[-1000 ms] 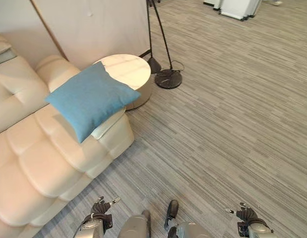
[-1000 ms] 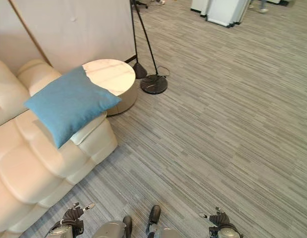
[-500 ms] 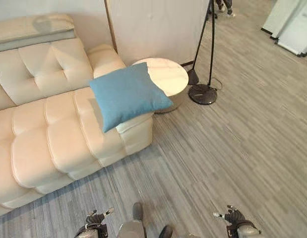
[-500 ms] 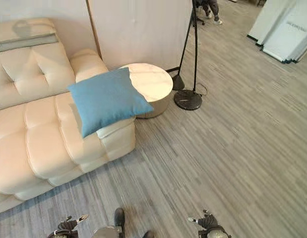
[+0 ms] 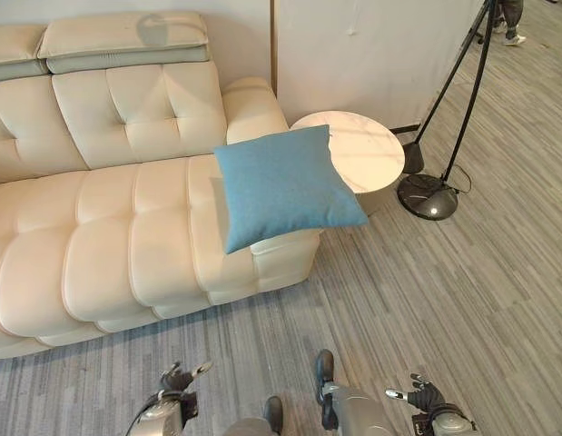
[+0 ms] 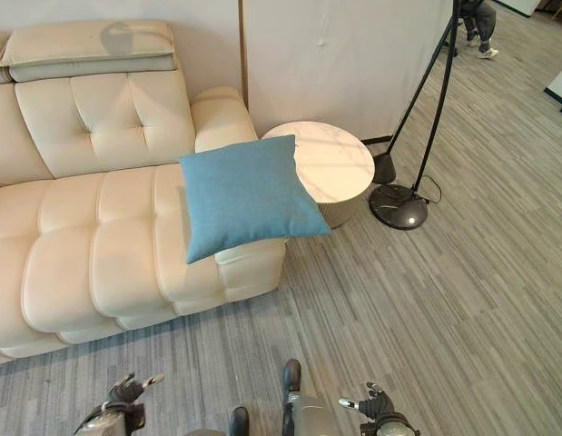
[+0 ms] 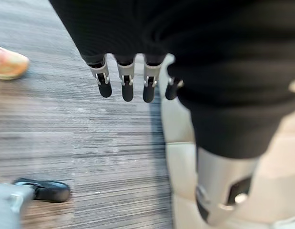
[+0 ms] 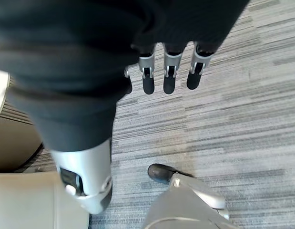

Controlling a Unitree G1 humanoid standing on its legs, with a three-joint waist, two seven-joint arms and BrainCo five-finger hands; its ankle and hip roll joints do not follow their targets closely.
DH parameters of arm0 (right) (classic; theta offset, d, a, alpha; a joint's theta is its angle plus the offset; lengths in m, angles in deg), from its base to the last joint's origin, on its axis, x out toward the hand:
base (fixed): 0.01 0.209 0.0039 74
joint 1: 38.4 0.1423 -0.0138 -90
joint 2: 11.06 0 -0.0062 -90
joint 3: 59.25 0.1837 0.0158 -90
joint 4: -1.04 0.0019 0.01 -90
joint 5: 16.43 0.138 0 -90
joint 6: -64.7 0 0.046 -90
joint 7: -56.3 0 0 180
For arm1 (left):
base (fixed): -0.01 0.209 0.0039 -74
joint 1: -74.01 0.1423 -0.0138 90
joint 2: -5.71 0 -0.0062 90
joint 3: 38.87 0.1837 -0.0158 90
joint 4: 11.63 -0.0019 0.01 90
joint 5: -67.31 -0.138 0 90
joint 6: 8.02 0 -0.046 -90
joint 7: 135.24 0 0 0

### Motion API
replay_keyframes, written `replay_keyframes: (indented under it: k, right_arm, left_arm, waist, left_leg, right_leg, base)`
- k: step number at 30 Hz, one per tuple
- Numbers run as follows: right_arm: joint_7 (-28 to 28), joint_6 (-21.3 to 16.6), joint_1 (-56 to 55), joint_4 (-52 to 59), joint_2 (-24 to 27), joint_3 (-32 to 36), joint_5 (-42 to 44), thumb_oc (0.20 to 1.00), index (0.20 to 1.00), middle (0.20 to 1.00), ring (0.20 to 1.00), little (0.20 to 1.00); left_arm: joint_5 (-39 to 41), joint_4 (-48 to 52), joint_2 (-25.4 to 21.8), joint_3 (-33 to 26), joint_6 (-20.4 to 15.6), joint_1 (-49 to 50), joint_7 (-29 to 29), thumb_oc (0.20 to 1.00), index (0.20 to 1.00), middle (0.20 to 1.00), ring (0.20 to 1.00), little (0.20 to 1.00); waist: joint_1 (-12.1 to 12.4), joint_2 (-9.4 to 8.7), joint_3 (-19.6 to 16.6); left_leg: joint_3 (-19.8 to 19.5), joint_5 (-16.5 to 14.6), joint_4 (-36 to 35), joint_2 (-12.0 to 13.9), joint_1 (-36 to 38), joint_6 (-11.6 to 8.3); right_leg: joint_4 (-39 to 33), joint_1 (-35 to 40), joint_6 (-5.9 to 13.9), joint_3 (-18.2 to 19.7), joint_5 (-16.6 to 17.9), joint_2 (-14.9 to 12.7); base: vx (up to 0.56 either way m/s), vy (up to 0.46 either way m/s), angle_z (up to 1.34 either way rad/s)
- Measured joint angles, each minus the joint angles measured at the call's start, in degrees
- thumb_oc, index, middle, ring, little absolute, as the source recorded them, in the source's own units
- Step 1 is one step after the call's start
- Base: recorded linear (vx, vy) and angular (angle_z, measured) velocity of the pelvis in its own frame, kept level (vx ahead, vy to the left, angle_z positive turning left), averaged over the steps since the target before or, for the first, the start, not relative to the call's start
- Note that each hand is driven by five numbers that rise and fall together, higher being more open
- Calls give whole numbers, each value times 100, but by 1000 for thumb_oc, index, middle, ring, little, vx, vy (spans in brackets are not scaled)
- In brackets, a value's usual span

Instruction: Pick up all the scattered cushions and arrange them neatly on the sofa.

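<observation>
Blue cushion (image 5: 285, 186) overhanging cream sofa (image 5: 108, 245) end, left hand (image 7: 133, 78) and right hand (image 8: 168, 71) relaxed, empty

A staged living-room corner in an office-like hall: cream sofa (image 5: 108, 227), round side table (image 5: 358, 159), lamp stand (image 5: 430, 195), partition wall (image 5: 371, 54), striped carpet (image 5: 462, 300).

Cushion (image 5: 285, 186) matt woven blue cloth, sofa (image 5: 108, 236) smooth tufted cream leather with slight sheen, table (image 5: 362, 154) glossy marble-look top, floor (image 5: 444, 300) striped low-pile carpet.
</observation>
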Motion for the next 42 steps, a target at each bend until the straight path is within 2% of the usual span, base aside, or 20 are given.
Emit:
replay_keyframes:
  k: [4, 8, 9, 10, 12, 13, 15, 17, 18, 21, 23, 24, 27, 31, 34, 35, 36, 38, 40, 42]
  right_arm:
    - [1, -1, -103, -189, 72, 121, 0, 1000, 1000, 1000, 1000, 1000]
    - [-4, -8, -64, -202, 133, 113, 4, 1000, 1000, 1000, 1000, 1000]
    - [-4, -13, -49, -212, 114, 120, 15, 1000, 1000, 1000, 1000, 1000]
    - [-11, -12, -74, -194, 109, 92, 23, 1000, 1000, 1000, 1000, 1000]
    - [-9, -21, 5, -106, 156, 107, 75, 1000, 1000, 1000, 1000, 1000]
    - [-8, -33, 0, -22, 198, 103, 117, 1000, 1000, 1000, 1000, 1000]
    - [-6, -31, 62, 60, 261, 101, 124, 1000, 1000, 1000, 1000, 1000]
    - [-1, -17, 155, 81, 282, 102, 142, 1000, 1000, 1000, 1000, 1000]
    - [3, -9, 155, 93, 280, 103, 179, 1000, 1000, 1000, 1000, 1000]
    - [8, -10, 218, 97, 293, 99, 222, 1000, 1000, 1000, 1000, 1000]
    - [10, -16, 269, 111, 304, 87, 218, 1000, 1000, 1000, 1000, 1000]
    - [9, -17, 268, 107, 306, 89, 218, 1000, 1000, 1000, 1000, 1000]
    - [6, -18, 267, 103, 344, 99, 214, 1000, 1000, 1000, 1000, 1000]
    - [-4, -11, 94, 119, 402, 96, 88, 1000, 1000, 1000, 1000, 1000]
    - [-21, -2, -20, 119, 375, 97, 0, 1000, 1000, 1000, 1000, 1000]
    - [-45, -2, -124, 118, 339, 81, -4, 1000, 1000, 1000, 1000, 1000]
    - [-72, -5, -184, 142, 309, 52, -7, 1000, 1000, 1000, 1000, 1000]
    - [-137, -10, -194, 369, 264, -141, -12, 1000, 1000, 1000, 1000, 1000]
    - [-144, -11, -109, 446, 129, -141, -28, 1000, 1000, 1000, 1000, 1000]
    - [-141, -11, -63, 534, 46, -138, -69, 1000, 1000, 1000, 1000, 1000]
  left_arm:
    - [-1, 95, 154, 8, -20, -34, -46, 1000, 1000, 1000, 1000, 1000]
    - [9, 122, 255, 56, -34, -50, -93, 1000, 1000, 1000, 1000, 1000]
    - [10, 60, 261, 82, -37, -177, -107, 1000, 1000, 1000, 1000, 1000]
    - [11, 64, 269, 106, -30, -217, -113, 1000, 1000, 1000, 1000, 1000]
    - [15, 100, 304, 212, -41, -188, -128, 1000, 1000, 1000, 1000, 1000]
    - [16, 120, 328, 242, -42, -257, -159, 1000, 1000, 1000, 1000, 1000]
    - [18, 118, 358, 254, -63, -233, -168, 1000, 1000, 1000, 1000, 1000]
    - [17, 117, 364, 254, -62, -275, -167, 1000, 1000, 1000, 1000, 1000]
    - [16, 115, 355, 253, -62, -308, -167, 1000, 1000, 1000, 1000, 1000]
    - [15, 116, 343, 252, -57, -258, -163, 1000, 1000, 1000, 1000, 1000]
    - [10, 79, 356, 259, -39, -208, -163, 1000, 1000, 1000, 1000, 1000]
    - [10, 48, 362, 259, -27, -209, -164, 1000, 1000, 1000, 1000, 1000]
    - [10, 46, 363, 244, -9, -191, -163, 1000, 1000, 1000, 1000, 1000]
    - [10, 57, 388, 223, -9, -142, -162, 1000, 1000, 1000, 1000, 1000]
    - [8, 54, 392, 223, -9, -96, -163, 1000, 1000, 1000, 1000, 1000]
    - [4, 66, 396, 239, -5, -37, -160, 1000, 1000, 1000, 1000, 1000]
    - [-9, 88, 378, 253, -12, -30, -160, 1000, 1000, 1000, 1000, 1000]
    - [-43, 67, 289, 274, -5, -14, -156, 1000, 1000, 1000, 1000, 1000]
    - [-47, 72, 96, 409, -1, -70, -137, 1000, 1000, 1000, 1000, 1000]
    - [-55, 62, 12, 502, 10, -122, -106, 1000, 1000, 1000, 1000, 1000]
  waist:
    - [-120, 145, 33]
    - [-213, 252, -59]
    - [-255, 188, -33]
    - [-268, 106, -61]
    - [-183, 170, -51]
    - [-224, 169, -8]
    - [-186, 310, 14]
    - [-199, 338, 84]
    - [-206, 279, 152]
    - [-211, 277, 208]
    - [-193, 294, 278]
    - [-193, 304, 285]
    - [-185, 436, 358]
    - [-194, 660, 247]
    - [-211, 674, 195]
    - [-230, 626, 152]
    - [-238, 564, 105]
    - [-278, 453, 23]
    - [-274, 294, 58]
    - [-341, 157, 63]
  left_leg:
    - [-314, -254, -21, 331, 362, -310]
    - [-499, -473, 262, 627, 353, -484]
    - [-541, -626, 932, 577, 30, -707]
    - [-500, -654, 1210, 506, -136, -764]
    - [-471, -668, 1975, 479, -399, -863]
    - [-441, -717, 2931, 432, -924, -979]
    - [-298, -687, 3649, 518, -1325, -1030]
    - [6, -707, 3537, 553, -1497, -975]
    - [149, -693, 2996, 476, -1502, -914]
    - [158, -378, 1343, 360, -1398, -732]
    - [168, 264, 284, 415, -1361, -893]
    - [170, 378, -5, 429, -1365, -971]
    - [181, 510, -11, 571, -1568, -1010]
    - [392, 515, 156, 681, -1404, -997]
    - [531, 967, 56, 557, -1183, -572]
    - [590, 943, 4, 476, -993, -456]
    - [635, 859, -51, 388, -904, -341]
    - [636, 730, -60, 266, -757, -157]
    - [691, 842, -36, 91, -691, 158]
    - [678, 810, -32, -34, -585, 207]
  right_leg:
    - [-156, 504, -238, -17, 314, 314]
    - [-151, 715, -593, -307, 184, 546]
    - [-192, 790, -708, -391, 108, 497]
    - [-158, 809, -699, -458, 205, 417]
    - [-162, 969, -1001, -475, 17, 432]
    - [-164, 995, -1064, -528, -23, 398]
    - [-166, 1023, -1186, -633, -93, 413]
    - [-190, 1048, -1349, -731, -175, 361]
    - [-192, 1057, -1395, -798, -212, 291]
    - [-193, 1102, -1364, -922, -224, 242]
    - [-194, 1242, -1328, -963, -330, 292]
    - [-194, 1271, -1321, -964, -358, 295]
    - [-195, 1427, -1314, -959, -402, 382]
    - [-191, 1694, -1072, -843, -608, 427]
    - [-154, 1903, -749, -742, -769, 312]
    - [206, 1919, -545, -746, -941, 166]
    - [640, 1789, -514, -715, -1084, 78]
    - [2551, 895, -273, -580, -1598, -231]
    - [4133, 102, -73, -453, -1745, -575]
    - [4675, -232, -61, -460, -1850, -771]
  base:
    - [396, -180, 40]
    - [374, -219, 38]
    - [270, -181, 49]
    - [214, -175, 52]
    - [146, -140, 34]
    - [90, -98, 24]
    - [174, -145, 35]
    - [190, -89, 45]
    - [240, -21, 41]
    - [232, -6, 28]
    - [290, 38, 10]
    - [189, 50, 6]
    - [261, 87, -10]
    - [335, 161, -15]
    - [393, 254, -13]
    - [114, 145, -6]
    - [147, 231, -16]
    - [55, 235, -6]
    - [56, 122, 2]
    - [93, 51, 21]
